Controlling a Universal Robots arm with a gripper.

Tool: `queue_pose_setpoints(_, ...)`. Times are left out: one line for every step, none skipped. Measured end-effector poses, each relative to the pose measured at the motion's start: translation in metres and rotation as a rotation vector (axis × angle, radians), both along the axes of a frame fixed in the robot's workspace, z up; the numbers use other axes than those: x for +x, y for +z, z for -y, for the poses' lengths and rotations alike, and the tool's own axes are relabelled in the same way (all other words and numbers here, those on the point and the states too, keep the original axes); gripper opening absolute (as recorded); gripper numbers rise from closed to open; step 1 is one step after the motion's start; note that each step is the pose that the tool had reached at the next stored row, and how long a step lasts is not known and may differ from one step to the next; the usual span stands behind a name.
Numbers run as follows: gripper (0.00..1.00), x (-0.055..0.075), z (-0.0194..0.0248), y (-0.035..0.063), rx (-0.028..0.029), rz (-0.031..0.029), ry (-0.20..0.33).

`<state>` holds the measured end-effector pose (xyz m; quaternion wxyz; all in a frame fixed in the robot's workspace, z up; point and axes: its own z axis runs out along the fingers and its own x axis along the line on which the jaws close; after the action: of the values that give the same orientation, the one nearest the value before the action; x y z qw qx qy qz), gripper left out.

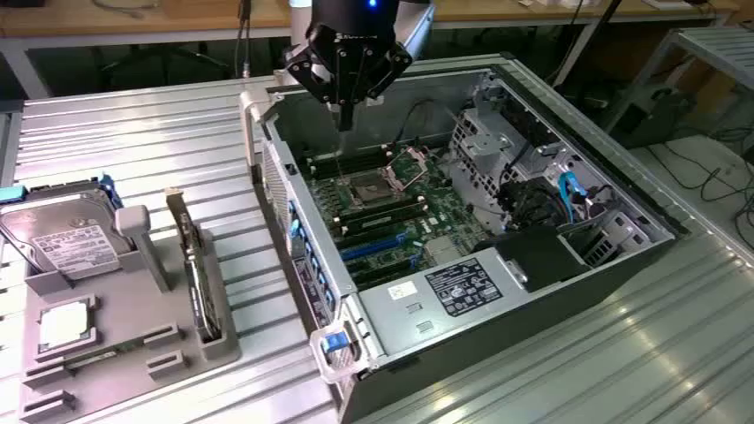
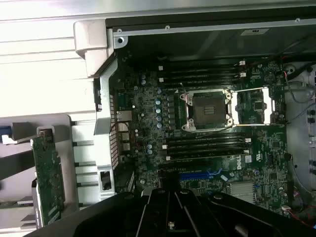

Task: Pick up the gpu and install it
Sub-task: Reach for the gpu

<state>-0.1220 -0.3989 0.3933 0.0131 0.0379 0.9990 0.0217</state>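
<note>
The gpu [image 1: 194, 265] stands on edge in a slot of the grey holder [image 1: 130, 349] at the exterior view's left, green board showing in the wrist view [image 2: 47, 177]. My gripper [image 1: 345, 124] hangs above the open computer case [image 1: 518, 79], over the far end of the motherboard [image 1: 395, 208], well apart from the gpu. Its fingers are shut together with nothing between them. In the wrist view the gripper [image 2: 169, 193] looks down on the motherboard [image 2: 148, 128] and its blue expansion slot [image 2: 200, 174].
A silver hard drive [image 1: 65, 234] and a small square CPU chip [image 1: 65, 322] also sit on the grey holder. Inside the case are an open CPU socket [image 2: 207, 108], memory slots, drive cages [image 1: 495, 132] and blue cables [image 1: 569, 196]. Everything rests on a ribbed metal table [image 1: 141, 132].
</note>
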Motion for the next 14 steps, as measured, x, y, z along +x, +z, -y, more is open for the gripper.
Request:
queue_pose_setpoints(0.11,0.0,0.0,0.0,0.0,0.0,0.0)
queue_pose_setpoints(0.11,-0.0001,0.0,0.0,0.0,0.0,0.0)
queue_pose_setpoints(0.11,-0.0005,0.0,0.0001,-0.0001,-0.0001,0.0)
queue_pose_setpoints(0.11,-0.0008,0.0,0.0,-0.0001,0.0,0.0)
queue_pose_setpoints(0.11,-0.001,0.0,0.0,-0.0001,0.0,0.0)
queue_pose_setpoints(0.11,-0.0013,0.0,0.0,-0.0001,0.0,0.0)
queue_pose_setpoints(0.11,-0.0016,0.0,0.0,0.0,0.0,0.0)
queue_pose_setpoints(0.11,-0.0023,0.0002,0.0,0.0,0.0,0.0)
queue_pose_setpoints(0.11,-0.0027,0.0002,0.0,0.0,0.0001,0.0)
queue_pose_setpoints(0.11,-0.0031,0.0002,0.0,0.0,0.0,0.0)
queue_pose_setpoints(0.11,-0.0037,0.0003,0.0,-0.0001,0.0,0.0)
queue_pose_setpoints(0.11,-0.0042,0.0004,0.0,0.0,0.0,0.0)
queue_pose_setpoints(0.11,-0.0048,0.0005,0.0,0.0,0.0,0.0)
queue_pose_setpoints(0.11,-0.0054,0.0005,0.0,-0.0001,0.0,0.0)
